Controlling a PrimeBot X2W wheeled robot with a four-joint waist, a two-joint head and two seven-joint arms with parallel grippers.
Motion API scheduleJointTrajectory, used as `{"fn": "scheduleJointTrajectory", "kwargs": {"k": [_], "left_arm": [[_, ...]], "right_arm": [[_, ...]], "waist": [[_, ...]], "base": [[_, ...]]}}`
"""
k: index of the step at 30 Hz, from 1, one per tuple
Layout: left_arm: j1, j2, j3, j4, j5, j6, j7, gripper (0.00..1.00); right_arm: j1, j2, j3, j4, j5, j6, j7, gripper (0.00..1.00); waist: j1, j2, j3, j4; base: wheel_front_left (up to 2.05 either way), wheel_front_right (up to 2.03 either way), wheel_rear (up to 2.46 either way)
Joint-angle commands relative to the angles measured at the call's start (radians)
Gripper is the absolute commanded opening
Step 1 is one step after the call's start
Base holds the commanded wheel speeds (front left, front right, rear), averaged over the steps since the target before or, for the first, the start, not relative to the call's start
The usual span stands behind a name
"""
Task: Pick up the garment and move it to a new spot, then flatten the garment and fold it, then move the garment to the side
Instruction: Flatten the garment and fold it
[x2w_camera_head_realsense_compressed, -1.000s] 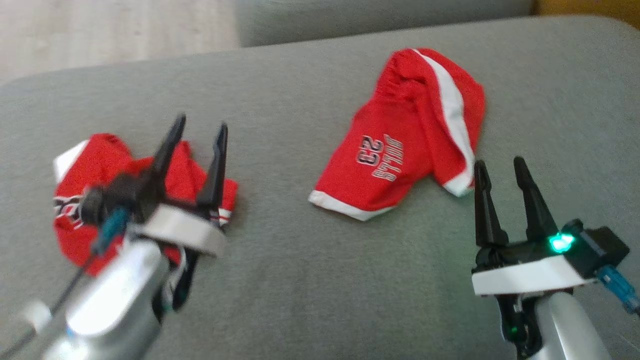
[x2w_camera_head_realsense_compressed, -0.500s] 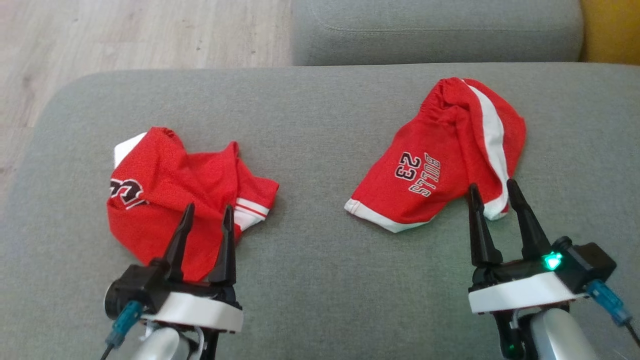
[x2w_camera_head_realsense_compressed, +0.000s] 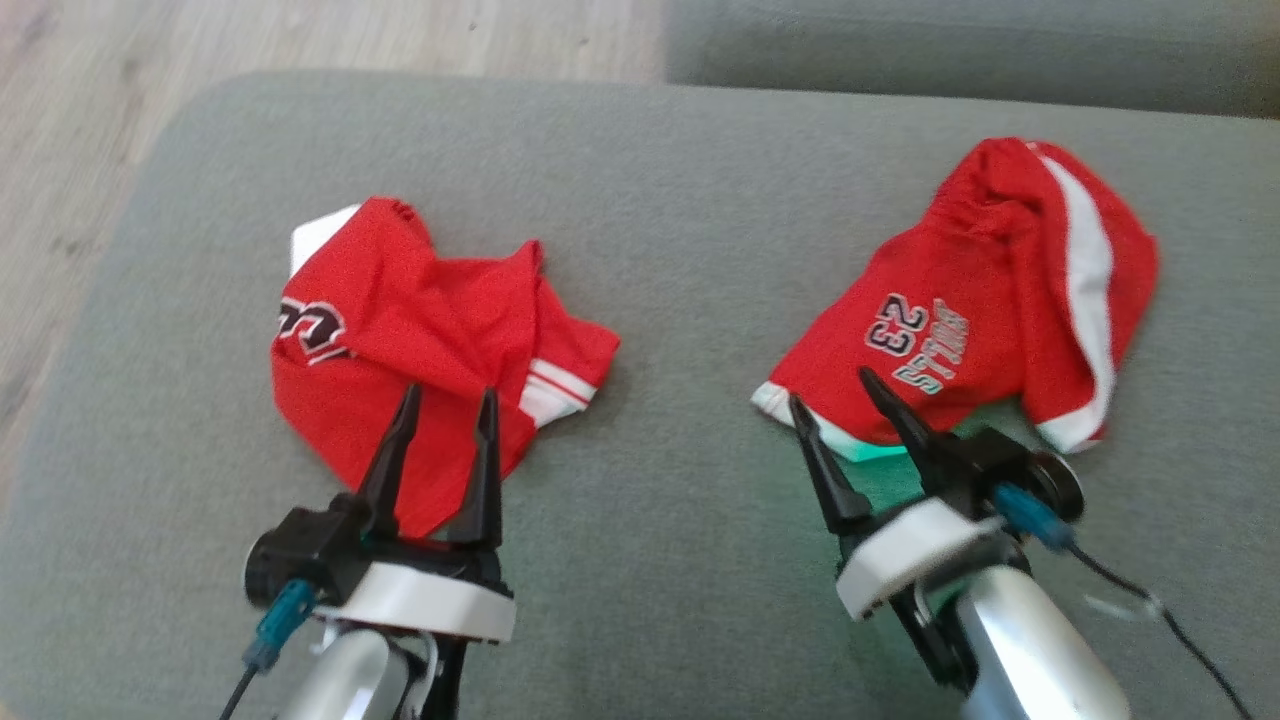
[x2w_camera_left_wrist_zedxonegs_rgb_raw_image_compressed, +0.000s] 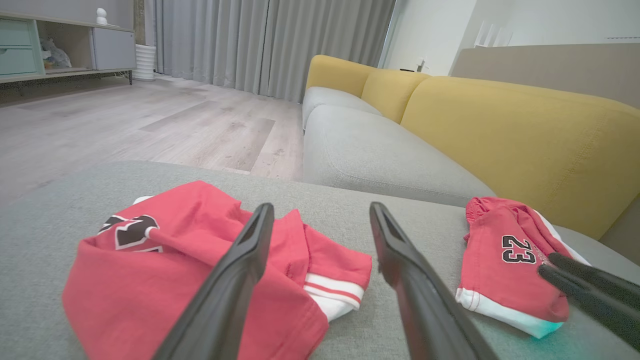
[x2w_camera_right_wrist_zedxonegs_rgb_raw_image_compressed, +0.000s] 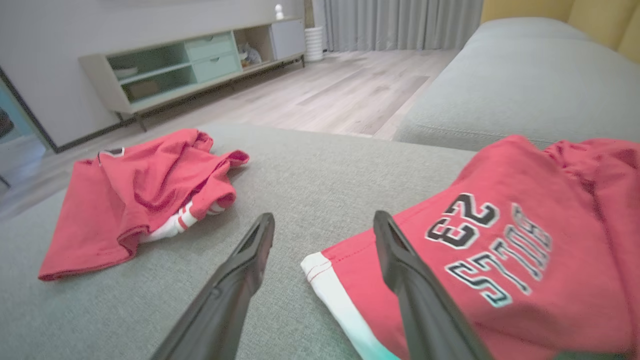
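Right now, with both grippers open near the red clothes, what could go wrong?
The right gripper straddles just the white hem corner of the shorts; a shallow pinch could slip or catch one layer. The left gripper aims at the crumpled jersey, so both arms lifting different garments might muddle the fold.

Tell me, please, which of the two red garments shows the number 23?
The red shorts on the right, white-striped; the left garment shows a logo instead.
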Motion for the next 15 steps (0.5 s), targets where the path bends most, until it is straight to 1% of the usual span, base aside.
{"fn": "scheduleJointTrajectory", "kwargs": {"k": [1,5,8,12,15], "left_arm": [[-0.058,-0.006,0.047,-0.02,0.014,-0.011,-0.008,1.0],[-0.079,-0.037,0.06,-0.004,0.033,-0.038,-0.008,1.0],[-0.087,-0.067,0.079,0.003,0.039,-0.071,-0.008,1.0],[-0.09,-0.09,0.099,0.018,0.062,-0.104,-0.008,1.0],[-0.088,-0.105,0.116,0.021,0.076,-0.124,-0.008,1.0]], "right_arm": [[-0.063,-0.002,0.032,0.007,-0.029,0.002,0.022,1.0],[-0.131,-0.002,0.024,0.115,-0.069,0.002,0.076,1.0],[-0.17,-0.002,0.014,0.192,-0.094,0.002,0.107,1.0],[-0.205,-0.002,0.007,0.275,-0.103,0.002,0.124,1.0],[-0.223,-0.002,0.015,0.331,-0.088,0.002,0.143,1.0]], "waist": [[-0.0001,0.0,0.035,0.036],[-0.0001,0.0,0.066,0.073],[-0.0001,0.0,0.08,0.098],[-0.0001,0.0,0.09,0.118],[-0.0001,0.0,0.095,0.125]], "base": [[0.0,0.0,0.0],[0.0,0.0,0.0],[0.0,0.0,0.0],[0.0,0.0,0.0],[0.0,0.0,0.0]]}}
